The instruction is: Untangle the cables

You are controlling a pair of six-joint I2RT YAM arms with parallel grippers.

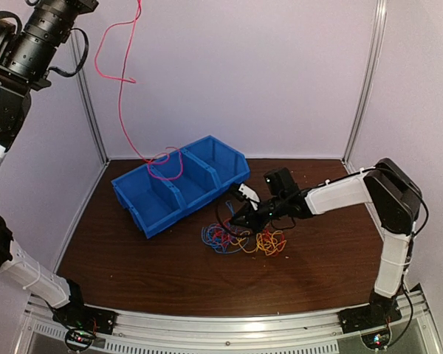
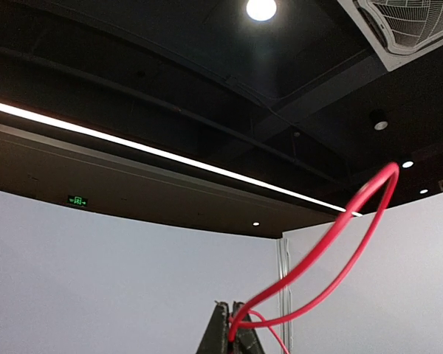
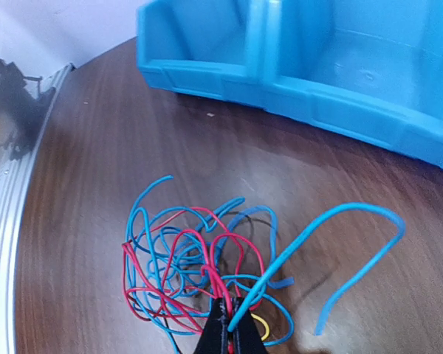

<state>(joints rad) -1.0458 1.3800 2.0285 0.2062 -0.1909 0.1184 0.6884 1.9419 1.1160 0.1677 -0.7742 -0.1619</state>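
- Cables (image 1: 244, 240), thin flexible wires in red, blue and yellow-orange, lie in the top view as a loose tangle on the dark brown wooden table (image 1: 133, 258), just in front of the blue plastic three-compartment bin (image 1: 170, 214).
- One long red cable (image 1: 122, 110) drapes in loops over the bin, then climbs past the top edge of the picture beside the black left arm (image 1: 37, 37).
- The right gripper (image 1: 240, 217), on a white and black arm, reaches low over the table, with its tip at the back middle of the tangle.
- In the left wrist view, the left gripper (image 2: 231, 328) points up toward a dark ceiling with lights. Its black fingers are pressed together on the red cable (image 2: 369, 182), which loops out to the right and back.
- In the right wrist view, the right gripper (image 3: 229, 324) is pinched closed on a blue cable (image 3: 369, 209) that arcs up to the right and bends back down to the table.
- Red and blue strands of the tangle (image 3: 184, 265) lie directly ahead of the fingertips, and a yellow-orange loop (image 3: 260, 324) sits just to their right.
- The bin (image 3: 317, 103) stands beyond the tangle, apart from it.
- A silver metal rail (image 3: 15, 192) borders the table at the left.
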